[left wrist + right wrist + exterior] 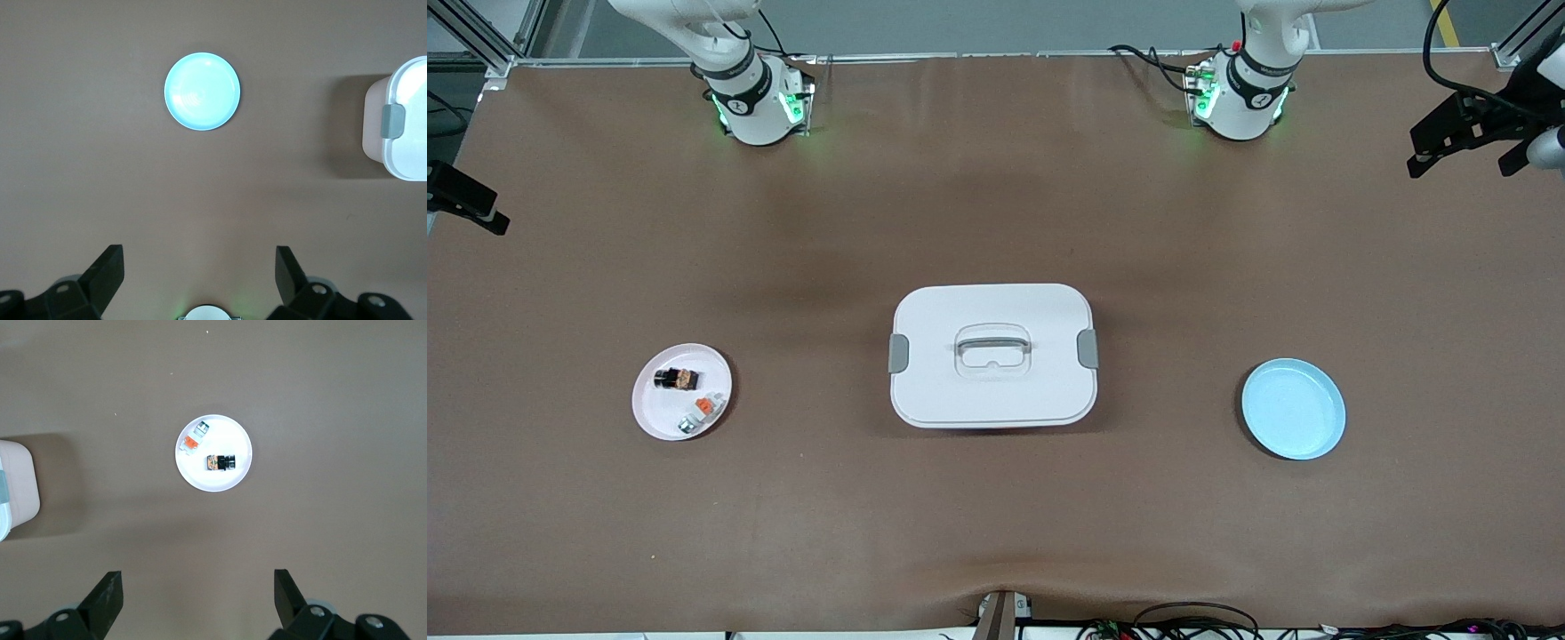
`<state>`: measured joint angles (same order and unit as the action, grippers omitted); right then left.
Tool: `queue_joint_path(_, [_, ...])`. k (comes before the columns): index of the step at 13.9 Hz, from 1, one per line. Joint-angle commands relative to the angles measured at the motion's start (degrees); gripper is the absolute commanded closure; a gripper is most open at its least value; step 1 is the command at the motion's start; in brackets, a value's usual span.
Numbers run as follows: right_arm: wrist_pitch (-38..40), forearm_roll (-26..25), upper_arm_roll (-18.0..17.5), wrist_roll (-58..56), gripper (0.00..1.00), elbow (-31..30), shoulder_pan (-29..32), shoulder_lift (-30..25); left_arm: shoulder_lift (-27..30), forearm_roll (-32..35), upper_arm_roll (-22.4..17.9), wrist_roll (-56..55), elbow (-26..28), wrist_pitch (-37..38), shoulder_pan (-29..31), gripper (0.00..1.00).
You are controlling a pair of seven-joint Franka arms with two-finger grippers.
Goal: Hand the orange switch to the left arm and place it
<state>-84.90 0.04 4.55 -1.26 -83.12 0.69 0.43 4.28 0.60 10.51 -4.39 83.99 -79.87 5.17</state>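
The orange switch, a tiny black block with an orange-tan part, lies on a white plate toward the right arm's end of the table. The white box with grey latches stands in the middle of the table; its corner shows in the left wrist view and its edge in the right wrist view. My right gripper hangs open high over bare table near its base, with the plate well ahead of it. My left gripper hangs open and empty over bare table too. Both grippers show in the front view.
A white-grey piece with an orange cap shares the white plate. An empty light-blue plate sits toward the left arm's end. Both arm bases stand along the table's edge farthest from the front camera. My black grippers poke in at the sides.
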Motion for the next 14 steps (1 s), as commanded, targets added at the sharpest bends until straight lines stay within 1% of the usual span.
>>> queue_joint_path(1, [-0.7,0.9,-0.6,0.2,0.0,-0.9,0.5,-1.2,0.0,0.6,0.0,0.9,-1.0,1.0,0.1,0.0])
queue_joint_path(6, [-2.0,1.0,-0.6,0.1,0.0,-0.9,0.5,-1.2,-0.1,0.5,0.0,0.9,-1.1,0.9,0.2,0.0])
queue_joint_path(14, [-1.9,1.0,-0.5,-0.1,0.0,-0.9,0.6,-1.3,-0.1,0.5,0.1,0.9,-1.0,1.0,0.0,0.0])
